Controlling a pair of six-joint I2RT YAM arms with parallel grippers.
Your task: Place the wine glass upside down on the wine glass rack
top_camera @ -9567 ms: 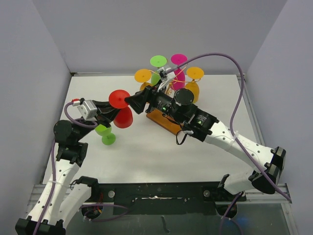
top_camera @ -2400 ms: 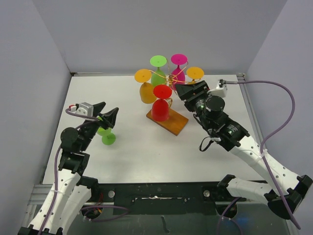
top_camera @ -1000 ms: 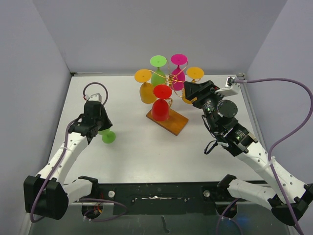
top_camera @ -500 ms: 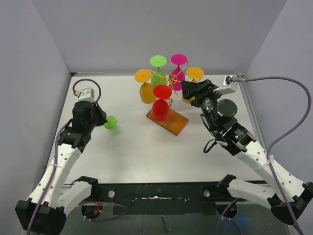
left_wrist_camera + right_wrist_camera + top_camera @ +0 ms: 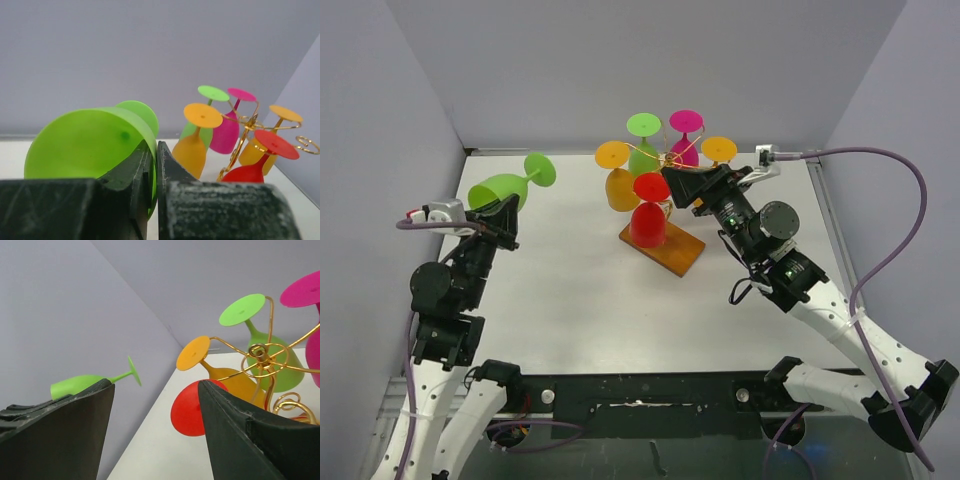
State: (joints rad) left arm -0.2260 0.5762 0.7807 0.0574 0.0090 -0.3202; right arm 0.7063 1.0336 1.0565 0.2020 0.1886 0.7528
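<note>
One lime wine glass, rim pinched in left gripper, lies sideways, foot toward wine glass rack rightward; right gripper wide, empty.

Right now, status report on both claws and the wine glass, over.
Left claw shut on lime wine glass, lifted, lying sideways. Right claw open, empty, beside wine glass rack. Five glasses hang on it.
</note>
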